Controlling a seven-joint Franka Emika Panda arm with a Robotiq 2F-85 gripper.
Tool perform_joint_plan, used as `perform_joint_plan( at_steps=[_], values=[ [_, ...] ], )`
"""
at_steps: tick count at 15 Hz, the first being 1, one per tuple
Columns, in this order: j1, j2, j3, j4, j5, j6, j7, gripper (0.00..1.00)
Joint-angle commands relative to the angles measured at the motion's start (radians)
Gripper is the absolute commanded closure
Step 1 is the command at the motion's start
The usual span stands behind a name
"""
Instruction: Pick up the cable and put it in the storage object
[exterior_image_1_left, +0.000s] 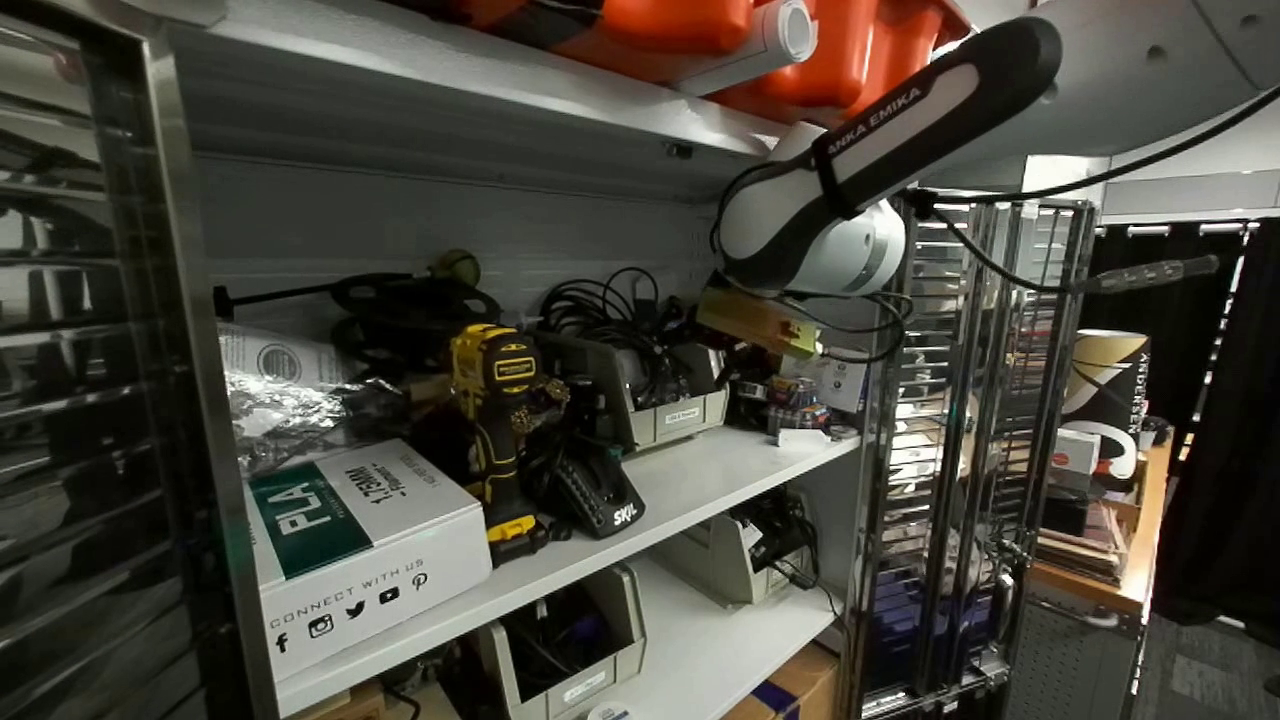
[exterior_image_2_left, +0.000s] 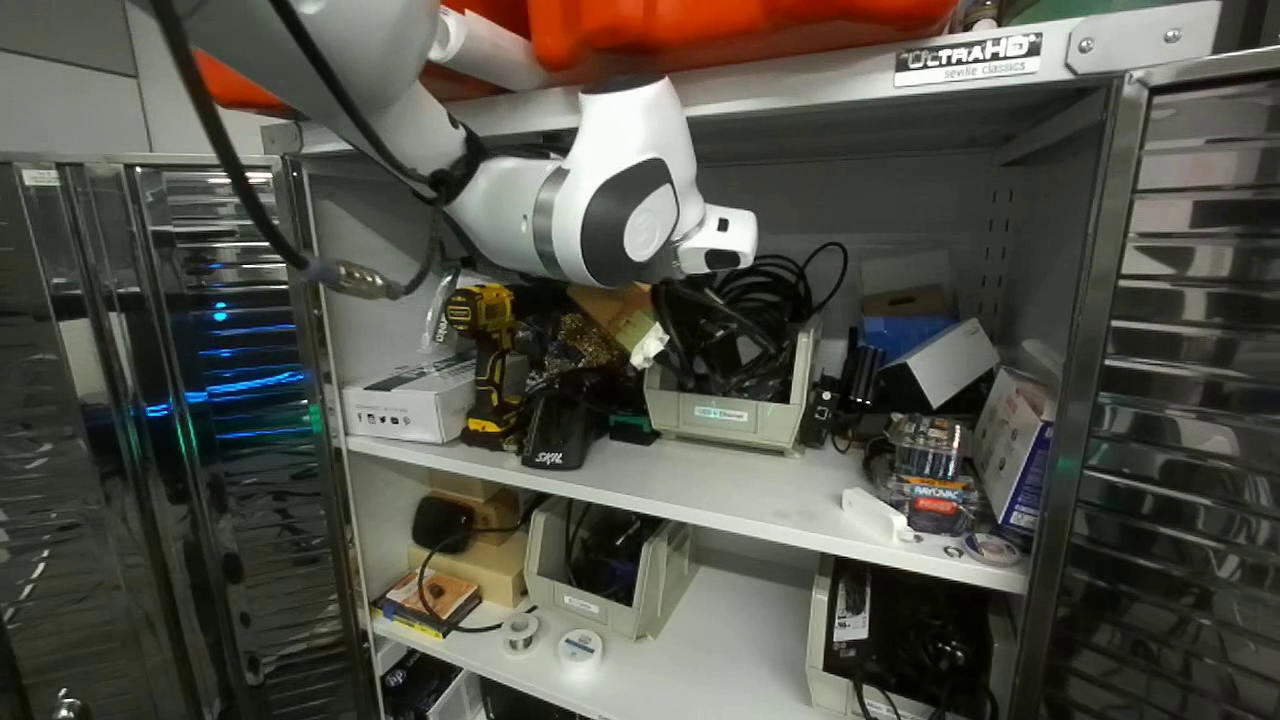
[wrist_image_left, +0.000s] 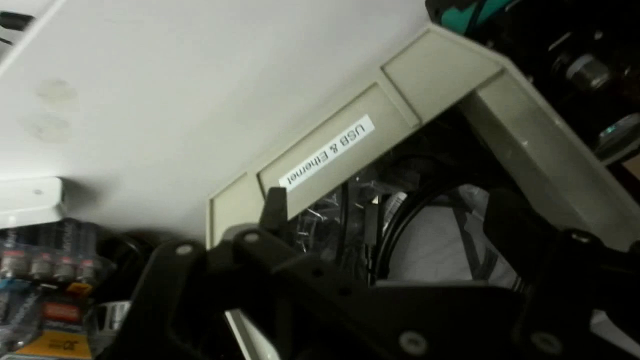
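So, gripper (wrist_image_left: 385, 207): released, fingers (wrist_image_left: 274, 207) spread wide over the bin in the wrist view; contact with the contents, can't tell.
Black cable (wrist_image_left: 397, 225): inside the bin, curving between the two fingers in the wrist view, black connector (wrist_image_left: 371, 227) just beside it. Which strand the task means, can't tell.
Bin (wrist_image_left: 387, 120): labelled "USB & Ethernet", standing on the shelf (exterior_image_2_left: 720, 490); dark loops rise above its rim in both exterior views.
Arm (exterior_image_2_left: 620, 200): reaches in above the bin; fingertips hidden in both exterior views.
Drill (exterior_image_1_left: 495, 400): yellow and black, upright, same shelf.
Skil charger (exterior_image_1_left: 590, 490): just beside the drill, on the bin's side.
White box (exterior_image_2_left: 405, 412): drill's other side.
Battery packs (exterior_image_2_left: 935, 495): stacked at the opposite end, Rayovac readable.
Lower shelf (exterior_image_2_left: 750, 610): white spool (exterior_image_2_left: 580, 650) near a gray tub (exterior_image_2_left: 617, 617).
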Motion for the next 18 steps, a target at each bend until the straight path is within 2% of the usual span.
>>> perform_joint_plan(
  at_steps=[1,10,14,18],
  values=[
    [0.021,-0.171,-0.016,-0.14,0.038,-0.155,-0.054,0.0],
    [0.021,-0.446,-0.019,-0.369,0.195,-0.589,-0.197,0.0],
    [0.018,-0.536,-0.039,-0.396,0.23,-0.789,-0.244,0.0],
    [0.014,-0.57,-0.077,-0.371,0.235,-0.994,-0.376,0.0]
  ],
)
